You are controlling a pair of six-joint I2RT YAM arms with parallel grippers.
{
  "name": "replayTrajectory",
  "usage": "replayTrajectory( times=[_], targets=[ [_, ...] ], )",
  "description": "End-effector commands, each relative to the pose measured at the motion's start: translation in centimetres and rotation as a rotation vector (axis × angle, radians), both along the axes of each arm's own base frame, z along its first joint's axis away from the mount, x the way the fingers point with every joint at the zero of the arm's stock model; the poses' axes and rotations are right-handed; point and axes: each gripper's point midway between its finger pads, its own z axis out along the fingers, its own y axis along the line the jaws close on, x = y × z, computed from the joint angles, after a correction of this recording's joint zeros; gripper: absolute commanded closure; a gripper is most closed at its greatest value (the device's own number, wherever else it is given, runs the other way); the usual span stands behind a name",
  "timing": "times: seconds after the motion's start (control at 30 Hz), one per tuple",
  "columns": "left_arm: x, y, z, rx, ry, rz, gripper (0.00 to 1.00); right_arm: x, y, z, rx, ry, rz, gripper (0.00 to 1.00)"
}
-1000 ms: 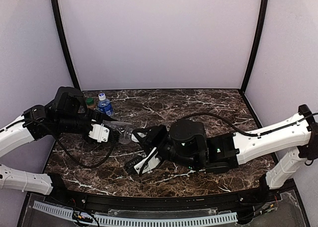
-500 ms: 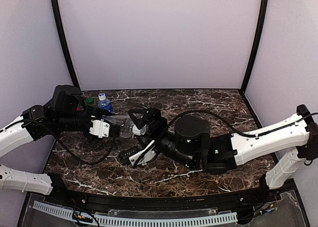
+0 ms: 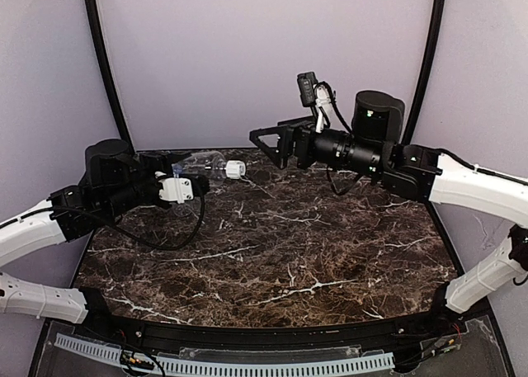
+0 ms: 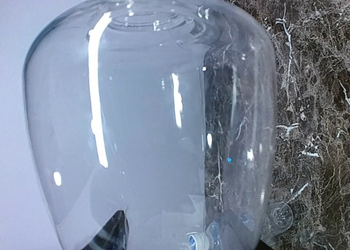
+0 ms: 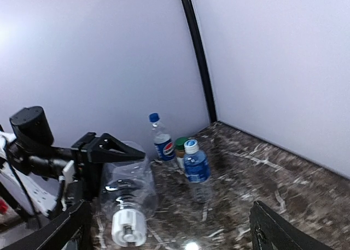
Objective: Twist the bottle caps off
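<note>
Fingers [image 5: 270, 228] of the right gripper [image 3: 266, 144] are spread wide apart and hold nothing. In the right wrist view they stand at the two lower corners, with much free space between them. This gripper hangs in the air above the far part of the table [image 3: 330, 245] and touches nothing.

The left gripper [image 3: 196, 177] is closed around the body of the unlabelled bottle [image 3: 206, 161] and holds it up off the table. The bottle lies almost horizontal, and its neck points to the right gripper. A gap remains between the two. In the right wrist view one black finger [image 5: 112, 146] of the left gripper lies along the top of the bottle. I cannot see the other finger well.

The unlabelled bottle is clear, and in the left wrist view its wall [image 4: 153, 124] fills nearly the whole picture, with bright reflections on it. The white cap [image 5: 129, 228] sits on the neck.

Three more bottles stand upright, close together, in the far left corner of the table. The Pepsi bottle [image 5: 162, 143] has a blue cap [image 5: 155, 117]. The blue-labelled bottle [image 5: 196, 170] stands in front, and its cap [image 5: 191, 146] looks pale blue. Between them is the short bottle [image 5: 180, 158] with a green cap [image 5: 181, 144], mostly hidden.
</note>
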Motion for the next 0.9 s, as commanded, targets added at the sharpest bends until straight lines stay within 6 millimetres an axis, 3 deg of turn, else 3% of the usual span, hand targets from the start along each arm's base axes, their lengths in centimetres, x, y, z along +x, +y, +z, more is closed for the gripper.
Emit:
replayTrajectory(
  times=[0.0, 0.17, 0.43, 0.7, 0.77, 0.87],
  targets=[
    [0.9, 0.0, 1.0, -0.015, -0.075, 0.030, 0.60, -1.8, 2.9, -3.1, 0.168, 0.588, 0.136, 0.02],
    [1.2, 0.0, 1.4, -0.004, -0.100, 0.040, 0.60, -0.7, 3.8, -5.2, 0.114, 0.693, 0.098, 0.07],
    [1.1, 0.0, 1.1, 0.002, -0.095, 0.035, 0.60, -1.2, 6.2, -5.1, 0.083, 0.696, 0.210, 0.32],
    [1.2, 0.0, 1.5, -0.001, -0.108, 0.039, 0.60, -1.9, 6.9, -5.9, 0.064, 0.735, 0.261, 0.42],
    [1.2, 0.0, 1.4, -0.001, -0.107, 0.039, 0.60, -1.9, 6.8, -6.0, 0.064, 0.738, 0.257, 0.51],
    [1.2, 0.0, 1.3, 0.002, -0.107, 0.038, 0.60, -1.8, 6.5, -5.8, 0.067, 0.726, 0.245, 0.72]
  ],
)
